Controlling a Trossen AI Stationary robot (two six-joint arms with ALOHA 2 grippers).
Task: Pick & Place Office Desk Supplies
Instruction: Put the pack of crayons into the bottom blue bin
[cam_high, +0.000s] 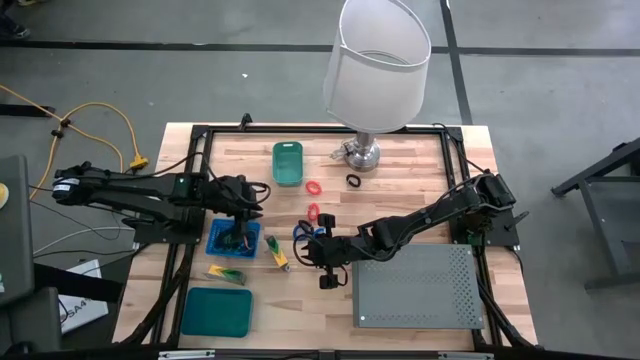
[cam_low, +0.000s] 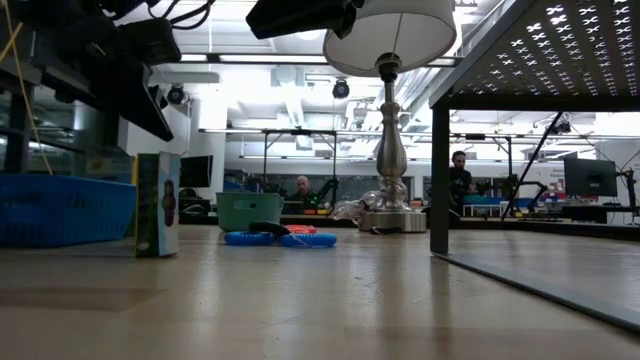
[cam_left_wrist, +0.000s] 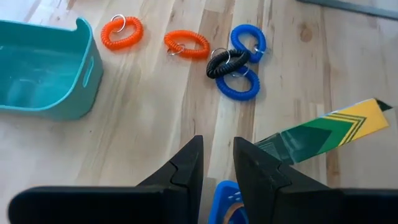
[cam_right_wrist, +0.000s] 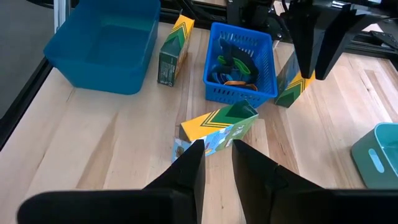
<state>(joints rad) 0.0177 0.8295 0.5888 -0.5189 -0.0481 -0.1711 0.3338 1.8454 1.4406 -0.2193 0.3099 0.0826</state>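
Coiled loops lie mid-table: red ones (cam_high: 314, 187) (cam_high: 313, 210), a black one (cam_high: 353, 181), and blue ones (cam_high: 303, 232) with a black coil across them (cam_left_wrist: 227, 62). Yellow-and-green boxes lie near the blue basket (cam_high: 233, 238): one (cam_high: 277, 252) beside it, one (cam_high: 225, 272) nearer the front. The basket holds several loops (cam_right_wrist: 233, 65). My left gripper (cam_high: 240, 215) (cam_left_wrist: 217, 146) hangs partly open over the basket's far rim, holding nothing. My right gripper (cam_high: 318, 255) (cam_right_wrist: 217, 146) is partly open and raised, pointing at a lying box (cam_right_wrist: 217, 127).
A teal bin (cam_high: 287, 162) stands at the far side and a teal tray (cam_high: 216, 312) at the near left. The white-shaded lamp (cam_high: 375, 70) stands on its chrome base (cam_high: 362, 153). The grey perforated box (cam_high: 415, 285) fills the near right.
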